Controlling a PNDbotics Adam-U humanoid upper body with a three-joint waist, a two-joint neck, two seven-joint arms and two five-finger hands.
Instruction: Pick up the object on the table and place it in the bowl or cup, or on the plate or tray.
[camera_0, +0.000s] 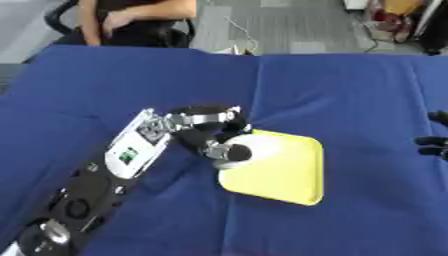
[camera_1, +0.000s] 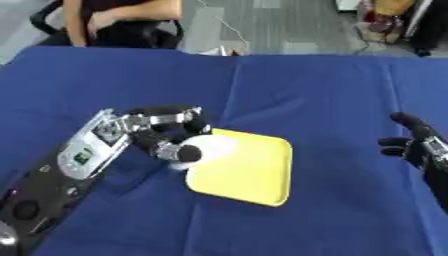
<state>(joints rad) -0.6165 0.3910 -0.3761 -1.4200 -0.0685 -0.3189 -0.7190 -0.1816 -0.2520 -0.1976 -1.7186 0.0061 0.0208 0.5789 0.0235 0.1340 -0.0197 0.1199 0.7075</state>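
I have the left hand (camera_0: 213, 131) at the far-left corner of the yellow tray (camera_0: 280, 172), its fingers curled around a white round object (camera_0: 248, 148) that sits over that corner. I judge this the placing step: next I should set the object down on the tray and spread the fingers. The right hand (camera_1: 418, 142) idles to the tray's right over the blue tabletop (camera_1: 332, 90), fingers relaxed.
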